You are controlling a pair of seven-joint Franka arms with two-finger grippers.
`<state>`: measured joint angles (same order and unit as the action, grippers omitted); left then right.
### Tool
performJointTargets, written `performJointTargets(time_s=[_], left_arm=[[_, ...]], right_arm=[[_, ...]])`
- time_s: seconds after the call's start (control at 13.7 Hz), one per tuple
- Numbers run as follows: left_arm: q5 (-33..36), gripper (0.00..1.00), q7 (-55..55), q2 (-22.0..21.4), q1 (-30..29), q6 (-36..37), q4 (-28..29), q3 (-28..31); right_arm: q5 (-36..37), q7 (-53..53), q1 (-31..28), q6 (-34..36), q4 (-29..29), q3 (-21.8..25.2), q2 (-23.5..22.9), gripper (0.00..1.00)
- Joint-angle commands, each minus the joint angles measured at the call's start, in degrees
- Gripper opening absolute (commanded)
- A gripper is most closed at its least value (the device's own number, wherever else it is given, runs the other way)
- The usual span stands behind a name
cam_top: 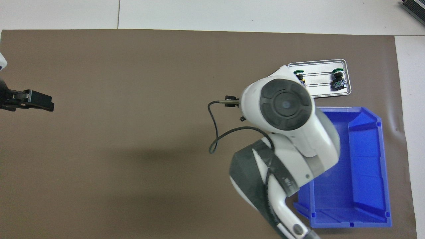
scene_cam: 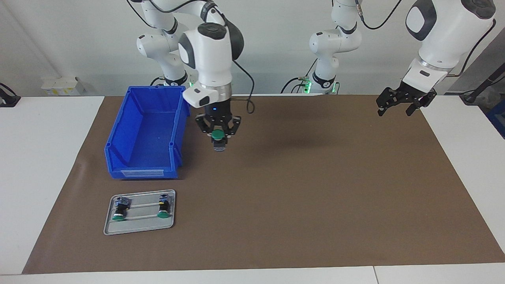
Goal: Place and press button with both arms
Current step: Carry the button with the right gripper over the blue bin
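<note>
Now the right gripper (scene_cam: 218,136) hangs over the mat (scene_cam: 300,189) just beside the bin (scene_cam: 146,134), clamped on a button (scene_cam: 217,135) whose green cap faces upward and whose block base hangs below the fingertips. The left gripper (scene_cam: 402,103) waits with its jaws apart, raised over the mat's edge at its own end of the table.

The hold looks roughly upright, but the button may still land on its side or tip when let go; a press would then miss the cap or push the button away. It could also slip out on the way down.

Two more buttons (scene_cam: 119,211) lie on a grey tray (scene_cam: 138,228), farther from the robots than the bin. The bin wall stands close to the right gripper, and a swing toward it could clip it. The mid-mat is bare.
</note>
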<state>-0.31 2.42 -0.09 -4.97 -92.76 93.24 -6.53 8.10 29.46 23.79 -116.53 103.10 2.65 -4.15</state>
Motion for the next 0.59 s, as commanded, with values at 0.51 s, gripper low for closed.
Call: performJointTargets(time_s=[0.51], left_arm=[[0.9,1.0,0.5,-1.8,-0.3,-0.4,1.9,-0.2]], right_arm=[[-8.8,-32.1,-22.9,-15.1,30.5,-0.9,13.8,0.0]])
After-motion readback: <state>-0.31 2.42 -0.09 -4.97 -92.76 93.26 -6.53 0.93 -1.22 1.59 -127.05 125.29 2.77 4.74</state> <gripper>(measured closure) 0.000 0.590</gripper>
